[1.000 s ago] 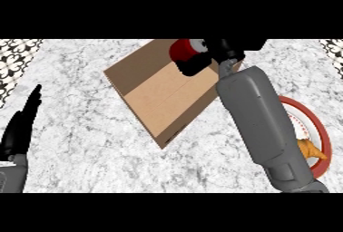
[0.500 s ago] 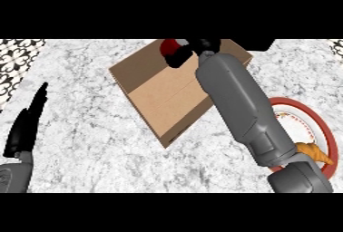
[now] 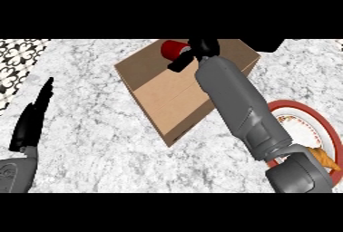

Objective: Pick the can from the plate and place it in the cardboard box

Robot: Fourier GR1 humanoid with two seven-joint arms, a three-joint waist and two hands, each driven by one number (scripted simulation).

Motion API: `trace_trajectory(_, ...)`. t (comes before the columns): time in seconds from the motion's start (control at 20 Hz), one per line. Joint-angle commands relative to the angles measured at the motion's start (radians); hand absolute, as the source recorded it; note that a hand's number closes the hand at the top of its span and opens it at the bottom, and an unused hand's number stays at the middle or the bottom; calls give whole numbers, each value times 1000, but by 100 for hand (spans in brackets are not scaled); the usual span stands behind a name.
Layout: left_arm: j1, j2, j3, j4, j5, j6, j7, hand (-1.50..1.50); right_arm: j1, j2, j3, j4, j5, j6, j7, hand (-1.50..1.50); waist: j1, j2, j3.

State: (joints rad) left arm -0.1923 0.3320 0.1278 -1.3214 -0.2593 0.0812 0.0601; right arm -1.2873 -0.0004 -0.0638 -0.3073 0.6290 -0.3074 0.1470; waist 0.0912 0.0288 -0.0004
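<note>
Look first at your right hand point(image 3: 193, 52): its black fingers curl round the red can point(image 3: 173, 48), gripping it from the can's right side, so the can sits just to the left of the fingers, at the far end of the cardboard box point(image 3: 179, 88). How high the can hangs above the box floor cannot be read from this steep view, and its long axis seems to lie roughly level across the view, since you see mostly its red side. The right forearm stretches diagonally from the lower right, crossing over the box's near right wall and above the red-rimmed plate point(image 3: 320, 121), which no longer carries the can. Judged from this, the release is what remains. Your left hand point(image 3: 32, 121) rests open at the left edge, fingers straight and upward, well apart from the box.
</note>
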Motion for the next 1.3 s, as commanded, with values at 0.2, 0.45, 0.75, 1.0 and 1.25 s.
trace_trajectory(0.2,4,1,4,6,9,-15,-28,0,1,0,-56,51,-80,-112,-184,-150,10,8,0)
trace_trajectory(0.45,2,14,24,24,12,-16,-8,0,-19,-16,-135,7,-156,-179,-284,-150,-15,2,1)
trace_trajectory(0.75,11,9,27,-11,1,-1,38,0,27,-47,-245,-25,-273,-144,-408,-150,-49,-14,2)
trace_trajectory(1.0,60,48,72,28,25,-28,-28,0,84,-171,-304,-38,-339,-24,-465,-150,-65,-19,1)
trace_trajectory(1.25,73,7,53,-42,3,10,17,0,174,-255,-309,-69,-360,55,-492,-150,-80,-26,1)
